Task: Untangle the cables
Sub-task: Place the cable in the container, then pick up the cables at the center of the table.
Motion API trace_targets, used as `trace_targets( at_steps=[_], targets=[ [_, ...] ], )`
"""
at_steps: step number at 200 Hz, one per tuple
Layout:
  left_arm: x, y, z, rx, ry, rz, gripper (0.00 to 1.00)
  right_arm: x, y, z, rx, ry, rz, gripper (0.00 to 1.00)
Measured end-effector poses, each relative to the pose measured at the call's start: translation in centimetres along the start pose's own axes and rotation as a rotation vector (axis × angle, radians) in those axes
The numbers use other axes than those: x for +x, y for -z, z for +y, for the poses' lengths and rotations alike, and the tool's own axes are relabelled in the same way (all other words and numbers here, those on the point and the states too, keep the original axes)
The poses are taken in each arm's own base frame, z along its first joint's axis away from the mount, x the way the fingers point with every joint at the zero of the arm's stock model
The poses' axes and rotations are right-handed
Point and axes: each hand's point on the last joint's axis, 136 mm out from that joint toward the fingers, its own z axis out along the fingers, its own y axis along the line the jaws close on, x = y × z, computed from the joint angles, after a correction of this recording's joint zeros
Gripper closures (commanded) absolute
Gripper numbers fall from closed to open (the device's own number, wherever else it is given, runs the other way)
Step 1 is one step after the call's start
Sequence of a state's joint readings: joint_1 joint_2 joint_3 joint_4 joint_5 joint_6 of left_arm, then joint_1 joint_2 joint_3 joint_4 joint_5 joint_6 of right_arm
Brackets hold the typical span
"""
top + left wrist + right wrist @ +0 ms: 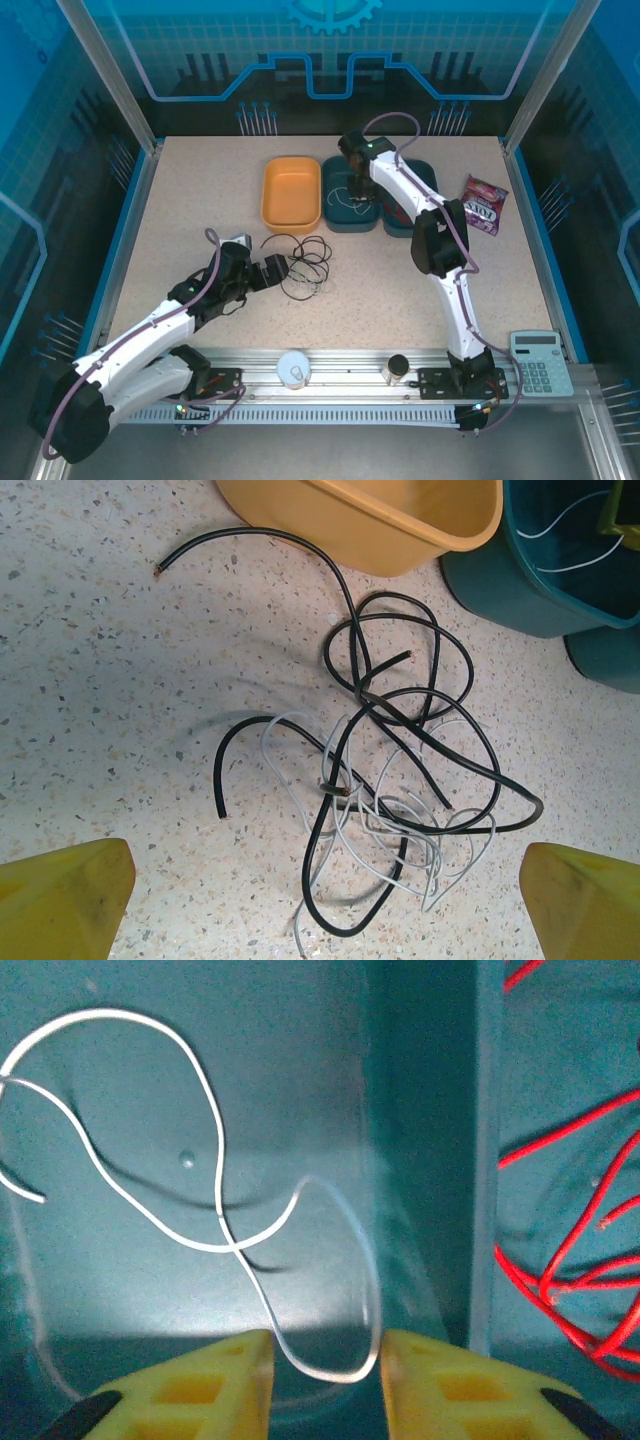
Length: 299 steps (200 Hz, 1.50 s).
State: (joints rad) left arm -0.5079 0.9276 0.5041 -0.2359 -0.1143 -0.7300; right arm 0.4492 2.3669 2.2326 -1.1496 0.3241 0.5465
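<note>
Step judged: depositing white cable (215, 1160) in teal bin (120, 1300) at table's far edge. Right gripper (325, 1352) hanging inside, jaws partly apart, wire loop lying loose between, not pinched. Red cable (570, 1250) lying in neighbouring bin (412, 205). Black-and-grey tangle (400, 770) sitting mid-table, just before orange bin (291, 193). Left gripper (277, 270) hovering beside it, jaws wide apart, gripping nothing. Next calling for pinching free black end, lifting slowly. Grey strands threading black loops, likely snagging.
</note>
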Motion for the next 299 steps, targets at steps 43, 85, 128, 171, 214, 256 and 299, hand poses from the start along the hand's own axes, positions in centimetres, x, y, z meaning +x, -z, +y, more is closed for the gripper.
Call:
trace_targets(
  at_steps=[43, 85, 128, 171, 214, 256, 299],
  targets=[
    [-0.3, 0.1, 0.2, -0.015, 0.012, 0.007, 0.01, 1.6, 4.7, 0.7, -0.017, 0.052, -0.057, 0.52],
    [-0.8, -0.1, 0.1, -0.016, 0.043, 0.037, 0.01, 4.2, 11.2, 2.1, -0.108, 0.089, -0.175, 0.52],
    [-0.6, -0.7, 0.1, -0.022, 0.061, 0.077, 0.01, 10.6, 13.4, 4.7, -0.194, 0.149, -0.2, 0.53],
    [-0.7, -1.6, -0.5, -0.013, 0.096, 0.116, 0.01, 16.5, 11.0, 6.1, -0.207, 0.148, -0.128, 0.56],
    [-1.3, -3.5, -1.9, 0.007, 0.129, 0.144, 0.01, 20.8, 9.3, 7.6, -0.251, 0.096, -0.108, 0.55],
    [-1.6, -5.3, -2.1, -0.016, 0.152, 0.168, 0.01, 23.1, 8.9, 10.4, -0.292, 0.053, -0.117, 0.62],
    [-0.8, -6.4, -1.3, -0.052, 0.177, 0.198, 0.05, 24.5, 5.8, 11.9, -0.242, 0.015, -0.097, 0.68]
  ],
)
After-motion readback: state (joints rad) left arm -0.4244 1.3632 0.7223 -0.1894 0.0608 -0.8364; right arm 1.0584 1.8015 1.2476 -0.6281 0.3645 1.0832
